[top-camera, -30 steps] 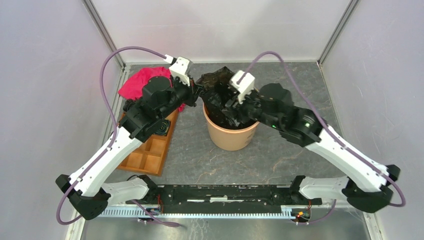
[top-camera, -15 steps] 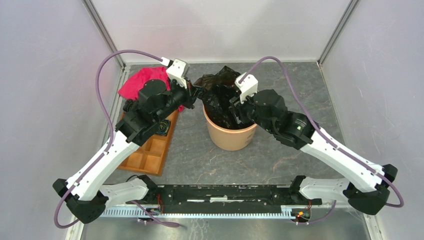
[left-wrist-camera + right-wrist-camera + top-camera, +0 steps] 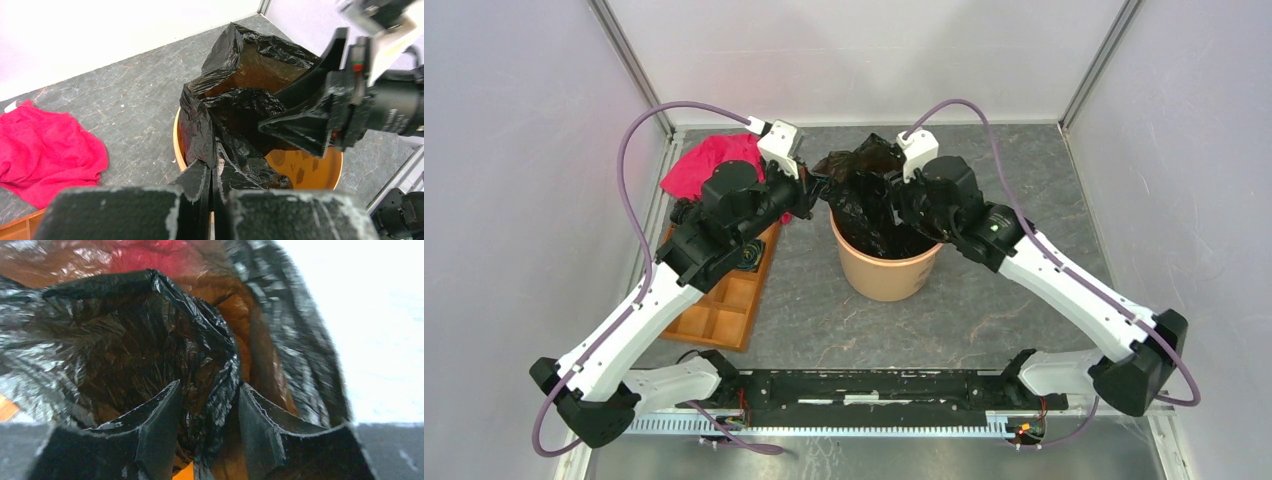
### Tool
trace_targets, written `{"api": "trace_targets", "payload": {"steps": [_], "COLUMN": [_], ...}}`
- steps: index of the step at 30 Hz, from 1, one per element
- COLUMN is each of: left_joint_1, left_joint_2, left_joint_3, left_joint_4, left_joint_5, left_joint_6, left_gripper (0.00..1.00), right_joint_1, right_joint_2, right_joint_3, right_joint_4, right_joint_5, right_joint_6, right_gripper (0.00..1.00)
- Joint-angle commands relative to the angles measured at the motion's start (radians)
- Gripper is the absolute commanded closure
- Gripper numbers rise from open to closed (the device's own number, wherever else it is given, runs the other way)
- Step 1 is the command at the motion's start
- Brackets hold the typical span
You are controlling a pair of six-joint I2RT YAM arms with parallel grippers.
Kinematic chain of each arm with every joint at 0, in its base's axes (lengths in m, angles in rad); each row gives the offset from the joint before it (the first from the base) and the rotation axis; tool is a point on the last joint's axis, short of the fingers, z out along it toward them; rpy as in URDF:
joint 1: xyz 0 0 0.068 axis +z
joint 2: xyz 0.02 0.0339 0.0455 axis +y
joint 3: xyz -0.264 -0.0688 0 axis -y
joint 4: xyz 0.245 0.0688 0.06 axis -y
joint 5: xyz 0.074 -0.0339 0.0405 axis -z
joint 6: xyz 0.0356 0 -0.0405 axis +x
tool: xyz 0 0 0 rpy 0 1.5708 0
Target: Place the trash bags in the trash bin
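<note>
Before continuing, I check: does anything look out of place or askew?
Yes. The trash bag is bunched and crooked in the trash bin: part stands above the rim, part of the orange inside is bare.

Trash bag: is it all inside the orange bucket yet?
Not yet. Done: part of the trash bag hangs inside the trash bin. In hand: the left gripper pinches its edge; the right gripper stands open around a fold. Left: the crumpled top sticks above the rim and needs pushing down.
</note>
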Motion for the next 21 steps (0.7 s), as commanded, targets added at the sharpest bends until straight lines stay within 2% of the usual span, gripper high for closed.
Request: {"api": "trace_targets", "payload": {"steps": [1, 3, 6, 8, 9, 13, 18, 21], "left_joint_1": [0.004, 0.003, 0.004, 0.003, 0.003, 0.004, 0.007, 0.008], "left_joint_2": [-0.024, -0.027, -0.035, -0.047, -0.049, -0.022, -0.009, -0.011], "left_joint_3": [-0.005, -0.008, -0.019, -0.036, -0.042, -0.018, -0.011, -0.015], "left_joint_4": [0.051, 0.051, 0.052, 0.058, 0.055, -0.025, -0.050, -0.066], "left_joint_5": [0.020, 0.020, 0.001, -0.074, -0.118, -0.208, -0.166, -0.158], "left_joint_6": [0.024, 0.020, 0.004, -0.048, -0.077, -0.157, -0.228, -0.254], "left_gripper": [0.98, 0.98, 0.98, 0.98, 0.97, 0.98, 0.97, 0.96], "right_joint_1": [-0.003, -0.004, -0.004, -0.004, -0.004, -0.004, -0.004, -0.005], "right_joint_2": [0.053, 0.078, 0.086, 0.067, 0.047, -0.045, -0.141, -0.195], "right_joint_3": [0.037, 0.048, 0.055, 0.061, 0.062, 0.053, 0.015, -0.057], "right_joint_4": [0.071, 0.072, 0.077, 0.069, 0.062, -0.013, -0.139, -0.155], "right_joint_5": [-0.006, 0.006, 0.013, 0.005, -0.004, -0.111, -0.303, -0.425], "right_joint_6": [-0.018, -0.041, -0.079, -0.104, -0.124, -0.216, -0.272, -0.273], "right_gripper": [0.49, 0.54, 0.81, 0.96, 0.99, 0.99, 0.99, 0.99]}}
